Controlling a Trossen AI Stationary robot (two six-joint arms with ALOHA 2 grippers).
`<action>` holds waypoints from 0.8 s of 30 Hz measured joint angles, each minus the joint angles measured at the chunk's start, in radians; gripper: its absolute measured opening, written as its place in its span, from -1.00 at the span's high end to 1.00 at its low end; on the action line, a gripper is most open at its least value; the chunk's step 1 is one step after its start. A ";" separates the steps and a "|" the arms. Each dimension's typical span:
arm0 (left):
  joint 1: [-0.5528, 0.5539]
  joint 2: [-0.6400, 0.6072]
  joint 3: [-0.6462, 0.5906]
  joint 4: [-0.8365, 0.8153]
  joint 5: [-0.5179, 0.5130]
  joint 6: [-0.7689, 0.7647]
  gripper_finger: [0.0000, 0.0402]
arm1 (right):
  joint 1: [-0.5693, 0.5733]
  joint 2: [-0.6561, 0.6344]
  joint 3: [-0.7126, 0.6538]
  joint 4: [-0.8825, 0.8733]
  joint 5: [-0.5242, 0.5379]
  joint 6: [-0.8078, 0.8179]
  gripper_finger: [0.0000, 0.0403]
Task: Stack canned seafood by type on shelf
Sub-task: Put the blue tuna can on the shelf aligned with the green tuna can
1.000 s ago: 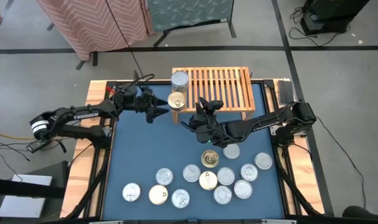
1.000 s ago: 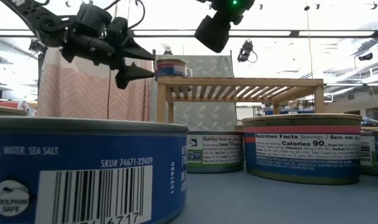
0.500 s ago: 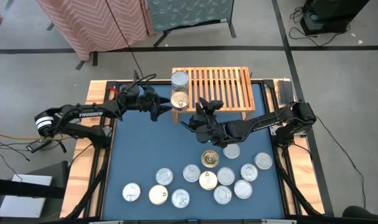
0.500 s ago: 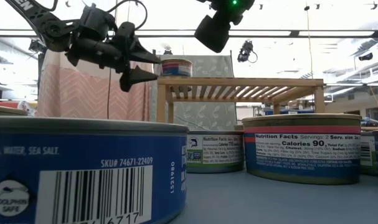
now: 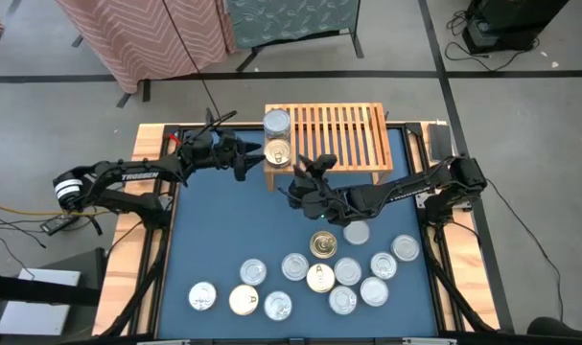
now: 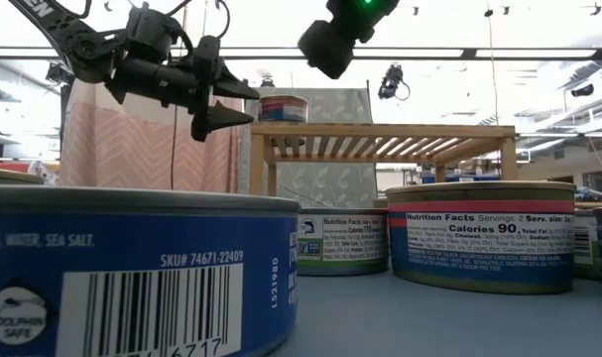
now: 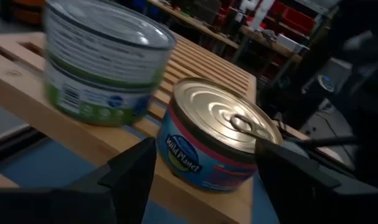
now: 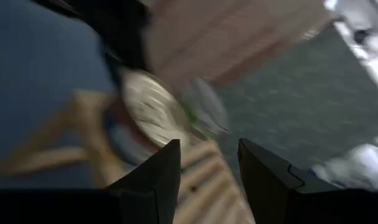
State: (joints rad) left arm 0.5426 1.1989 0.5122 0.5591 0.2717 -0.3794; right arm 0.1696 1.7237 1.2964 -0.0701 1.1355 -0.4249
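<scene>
Tins on shelf [image 5: 343,134]: three so far, two green-labelled ones stacked at the far left corner and a pink-and-blue one [image 5: 276,151] just nearer. I am holding my left gripper [image 5: 255,156] beside that last tin, fingers apart and gripping nothing. My right gripper [image 5: 289,190] is hovering near the shelf's front, fingers apart, empty. About a dozen tins [image 5: 319,273] are waiting on the near table [image 5: 233,220], unsorted; most work is remaining.
</scene>
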 joint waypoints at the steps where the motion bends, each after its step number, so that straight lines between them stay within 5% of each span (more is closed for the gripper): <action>1: 0.000 0.003 0.000 0.009 -0.003 -0.014 -0.38 | 0.000 0.000 0.000 0.005 -0.027 0.009 0.19; 24: 0.011 0.035 0.002 0.110 -0.006 -0.072 -0.38 | 0.000 0.005 0.000 0.039 -0.221 0.064 0.20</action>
State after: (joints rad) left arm 0.5532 1.2343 0.5140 0.6696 0.2659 -0.4512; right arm 0.1696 1.7283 1.2961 -0.0309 0.9147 -0.3612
